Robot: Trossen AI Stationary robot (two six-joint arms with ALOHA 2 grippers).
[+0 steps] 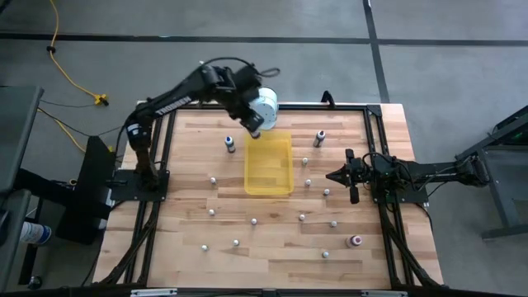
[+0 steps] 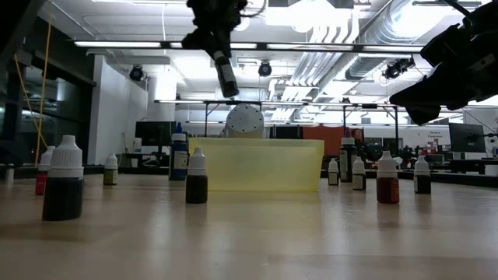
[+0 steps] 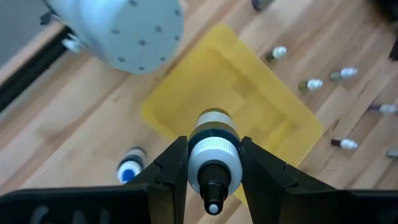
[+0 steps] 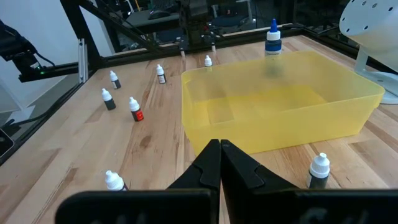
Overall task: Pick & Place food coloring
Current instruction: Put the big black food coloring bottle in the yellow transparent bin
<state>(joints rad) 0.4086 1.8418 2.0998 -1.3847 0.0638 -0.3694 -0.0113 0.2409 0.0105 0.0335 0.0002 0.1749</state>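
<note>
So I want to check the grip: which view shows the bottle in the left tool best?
The left wrist view: the bottle sits clamped between the left tool fingers, over the yellow tray. The high view shows only a speck at the tool; the low view shows it from the side; the right wrist view misses it.

Tray (image 1: pixel 269 165) mid-table, container (image 1: pixel 264 107) behind it, small bottles (image 1: pixel 255 221) scattered around.

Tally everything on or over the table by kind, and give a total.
Bottles standing on the table: 14
Bottle in the left gripper: 1
Yellow tray: 1
White container: 1
Total: 17
</note>
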